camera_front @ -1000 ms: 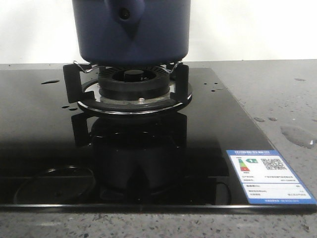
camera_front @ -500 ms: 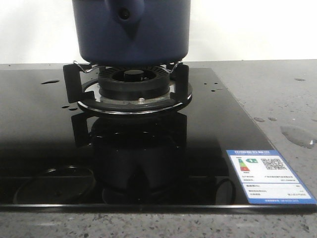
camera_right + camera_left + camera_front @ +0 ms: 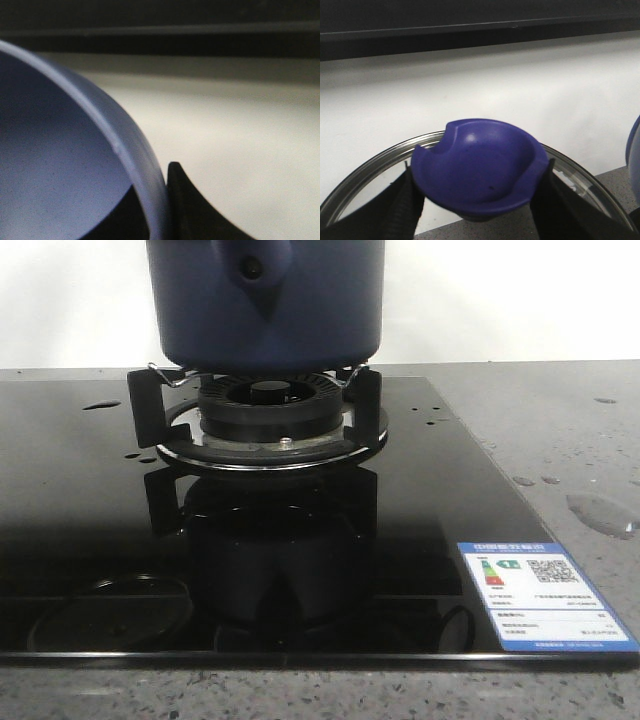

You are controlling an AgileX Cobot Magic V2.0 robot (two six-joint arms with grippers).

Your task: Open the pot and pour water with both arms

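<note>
The dark navy pot [image 3: 265,300] fills the top of the front view, its base at or just above the burner's trivet [image 3: 145,400]; I cannot tell if they touch. Its stub handle socket [image 3: 255,270] faces the camera. In the right wrist view my right gripper [image 3: 156,210] is shut on a light blue cup or bowl, held up in the air. In the left wrist view my left gripper [image 3: 477,200] is shut on the blue knob [image 3: 480,167] of the glass lid [image 3: 360,180], held up away from the pot. Water drops [image 3: 100,405] lie on the hob. Neither gripper shows in the front view.
The black glass hob [image 3: 90,500] carries the gas burner [image 3: 268,405] and a sticker [image 3: 540,595] at the front right. A water puddle [image 3: 600,512] and drops lie on the grey counter [image 3: 560,420] to the right. A white wall stands behind.
The lid's faint reflection in the hob glass at the front has shifted slightly. The pot has not visibly moved.
</note>
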